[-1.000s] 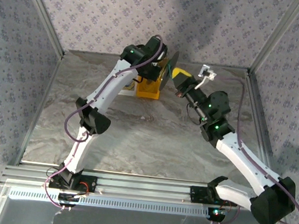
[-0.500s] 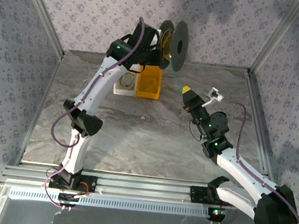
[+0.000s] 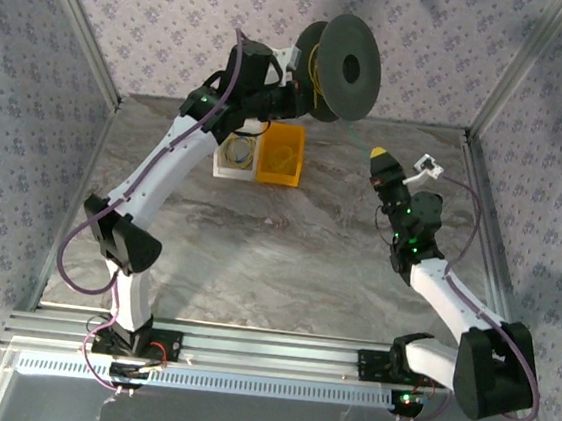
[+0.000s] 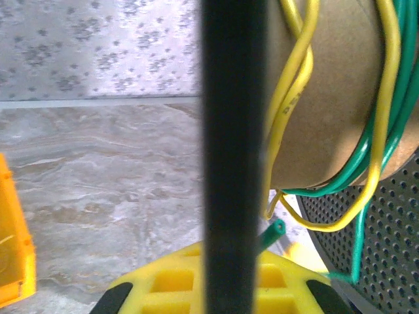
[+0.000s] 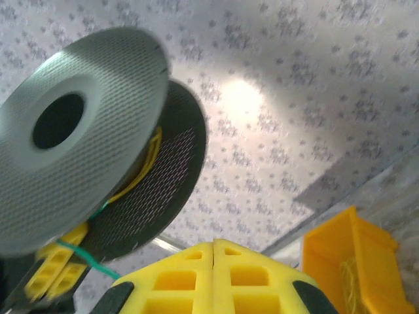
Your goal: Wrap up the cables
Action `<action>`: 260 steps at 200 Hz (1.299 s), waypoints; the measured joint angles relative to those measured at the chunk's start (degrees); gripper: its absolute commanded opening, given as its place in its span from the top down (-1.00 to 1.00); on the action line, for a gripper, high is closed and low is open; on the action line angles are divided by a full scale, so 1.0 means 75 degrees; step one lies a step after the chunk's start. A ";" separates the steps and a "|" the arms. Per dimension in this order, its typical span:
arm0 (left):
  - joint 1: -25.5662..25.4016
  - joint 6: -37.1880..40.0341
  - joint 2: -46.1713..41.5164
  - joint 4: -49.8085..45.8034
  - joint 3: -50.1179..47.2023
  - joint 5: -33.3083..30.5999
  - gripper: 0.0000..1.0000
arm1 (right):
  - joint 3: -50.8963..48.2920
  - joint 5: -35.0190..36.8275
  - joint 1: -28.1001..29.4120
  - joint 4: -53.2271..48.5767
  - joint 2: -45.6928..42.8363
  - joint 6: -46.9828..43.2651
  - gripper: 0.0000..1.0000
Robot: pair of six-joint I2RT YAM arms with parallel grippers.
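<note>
My left gripper (image 3: 294,89) is raised at the back and shut on the rim of one flange of the dark spool (image 3: 350,69). In the left wrist view that flange (image 4: 232,131) stands as a black bar between the yellow fingers (image 4: 163,284). Yellow cable (image 4: 291,98) and green cable (image 4: 386,140) lie wound on the brown core, and a cut green end (image 4: 275,229) sticks out. My right gripper (image 3: 378,158) (image 5: 214,261) sits right of the spool, below it, with its jaws together. A thin green cable (image 5: 85,260) runs taut from the spool (image 5: 78,131) to its fingers.
A white bin (image 3: 233,170) holding a yellowish loop and a yellow bin (image 3: 281,155) stand on the marble table under the left arm. The yellow bin (image 5: 353,261) also appears at the lower right of the right wrist view. Patterned walls and metal posts enclose the table.
The left arm has lifted the spool higher and turned its face toward the camera. The right gripper has drawn back to the right, away from the bins.
</note>
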 measured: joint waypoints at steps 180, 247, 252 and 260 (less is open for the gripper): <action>-0.0941 0.6793 -0.2419 -0.3305 -0.2069 0.0627 1.00 | 0.5047 -0.6840 -0.2072 -0.3809 0.2468 -0.0632 1.00; -0.1641 0.6930 -0.1614 -0.3896 -0.1603 -0.1906 1.00 | 0.6545 -0.6749 -0.1839 -0.7656 0.2690 -0.3296 1.00; -0.1655 0.6927 -0.1559 -0.3928 -0.1574 -0.2078 1.00 | 0.6656 -0.6645 -0.1775 -0.7973 0.2690 -0.3590 1.00; -0.1676 0.6927 -0.1466 -0.4028 -0.1475 -0.2282 1.00 | 0.6805 -0.6499 -0.1690 -0.8411 0.2690 -0.3958 1.00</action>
